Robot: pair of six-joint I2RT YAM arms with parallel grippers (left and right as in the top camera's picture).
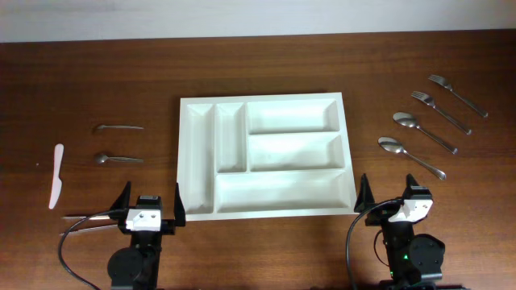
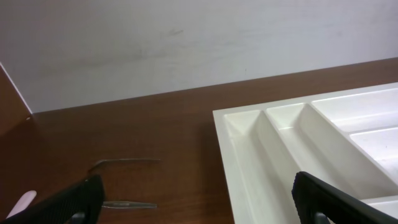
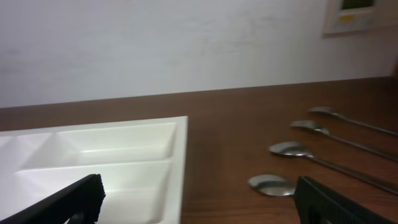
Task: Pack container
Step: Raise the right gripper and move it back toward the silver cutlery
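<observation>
Tray [image 1: 187, 161] empty; packing not begun. My left claw [image 1: 151, 195] and right claw [image 1: 391, 193] gape wide. Next: reach nearest spoon [image 1: 411, 158].

We see the container [image 1: 266, 157], a large white rectangular plastic tray, lying flat at the middle of the counter [image 1: 121, 80]. Its two narrow compartments sit on the left, three wide ones on the right, all empty.

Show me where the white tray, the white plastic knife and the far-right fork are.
white tray [image 1: 282, 192], overhead view, floor of the long near compartment.
white plastic knife [image 1: 56, 176], overhead view, middle of its length.
far-right fork [image 1: 461, 98], overhead view, middle of the handle.
</observation>
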